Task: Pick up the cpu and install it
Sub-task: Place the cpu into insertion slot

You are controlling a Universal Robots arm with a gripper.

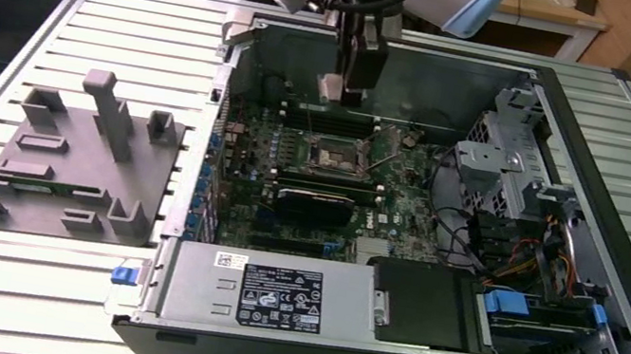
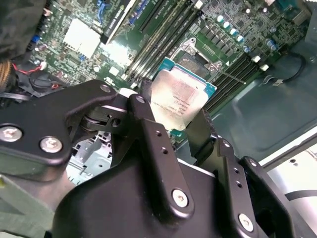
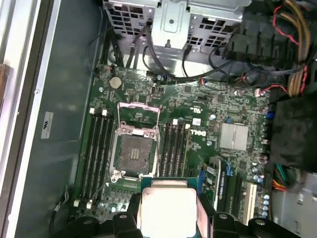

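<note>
My gripper (image 1: 340,93) hangs inside the open computer case (image 1: 621,190), above the motherboard's far part, shut on the cpu (image 1: 332,87). In both wrist views the cpu (image 2: 178,101) (image 3: 167,208) is a silvery square chip with a teal rim, clamped by its edges between the black fingers (image 2: 148,129). The gripper (image 2: 173,124) (image 3: 168,218) holds it in the air, apart from the board. The dark socket (image 1: 336,156) (image 3: 135,153) lies below with its metal frame swung open and its centre bare. In the second wrist view the socket (image 2: 200,55) is partly hidden behind the chip.
A grey plastic holder (image 1: 75,161) sits on the slatted table at the exterior view's left. A silver box with a black label (image 1: 271,290) fills the case's near corner. Memory slots (image 3: 99,148) flank the socket. A metal drive cage (image 1: 509,171) and cables (image 3: 292,44) crowd the exterior view's right.
</note>
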